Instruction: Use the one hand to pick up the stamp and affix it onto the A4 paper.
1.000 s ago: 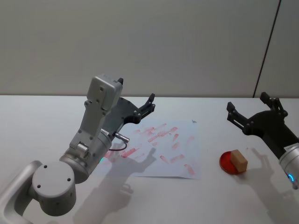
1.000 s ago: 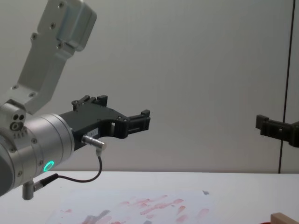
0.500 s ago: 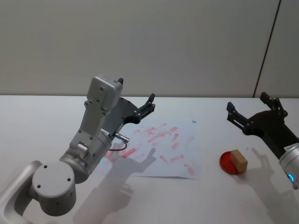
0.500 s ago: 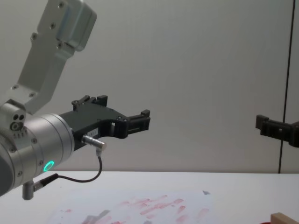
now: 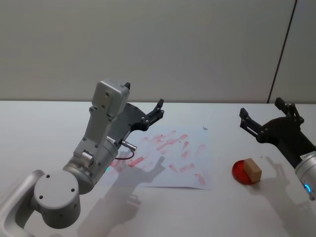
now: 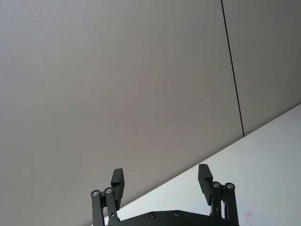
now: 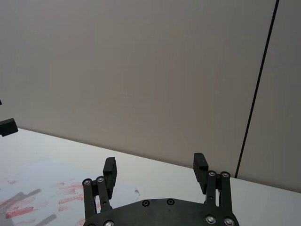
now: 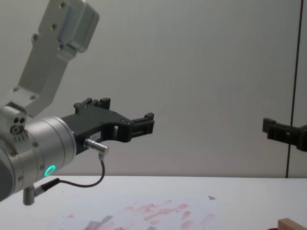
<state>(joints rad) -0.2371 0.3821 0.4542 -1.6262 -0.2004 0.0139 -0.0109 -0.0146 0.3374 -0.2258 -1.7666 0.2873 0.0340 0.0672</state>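
Observation:
The stamp (image 5: 253, 170), a small tan wooden block, stands on a round red ink pad (image 5: 240, 172) at the right of the table; its top edge also peeks in as the stamp (image 8: 292, 224). My right gripper (image 5: 262, 111), the one with the blue ring, hovers open and empty above and just behind it, seen close up as the right gripper (image 7: 155, 165). The A4 paper (image 5: 195, 157), covered in red-pink smears, lies flat at the table's middle, also seen as the paper (image 8: 201, 211) and the paper (image 7: 33, 176). My left gripper (image 5: 143, 98), with the green ring, hangs open above the paper's left part.
The white table (image 5: 44, 123) runs wide to the left and in front. A grey wall with a dark vertical seam (image 5: 282, 49) stands behind. The left arm's silver body (image 5: 84, 158) rises over the near left of the table.

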